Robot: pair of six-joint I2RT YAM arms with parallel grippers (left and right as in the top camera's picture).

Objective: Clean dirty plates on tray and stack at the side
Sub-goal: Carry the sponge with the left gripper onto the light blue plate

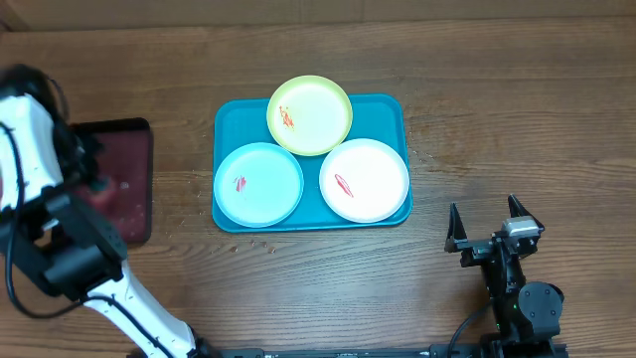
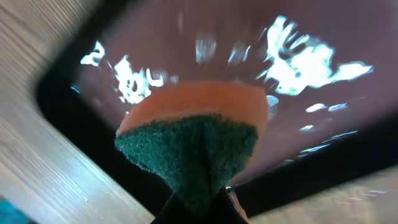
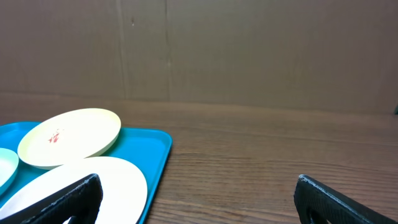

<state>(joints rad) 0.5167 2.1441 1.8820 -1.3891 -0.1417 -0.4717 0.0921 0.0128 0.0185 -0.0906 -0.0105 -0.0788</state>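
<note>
The turquoise tray [image 1: 389,111] holds three plates. The yellow-green plate [image 1: 316,119] is at the back, the light blue plate [image 1: 263,189] front left, the white plate [image 1: 370,174] front right; each has a red smear. My left gripper [image 2: 198,208] is shut on an orange sponge with a green scouring face [image 2: 189,140], over the maroon tray [image 2: 205,37] at the table's left. My right gripper [image 1: 489,224] is open and empty, near the front right, apart from the tray. The right wrist view shows the tray [image 3: 149,149], yellow-green plate [image 3: 74,134] and white plate [image 3: 106,180].
The black-rimmed maroon tray [image 1: 124,149] lies left of the turquoise tray, partly under my left arm [image 1: 40,199]. A few crumbs lie on the wood in front of the turquoise tray. A brown wall stands behind the table in the right wrist view.
</note>
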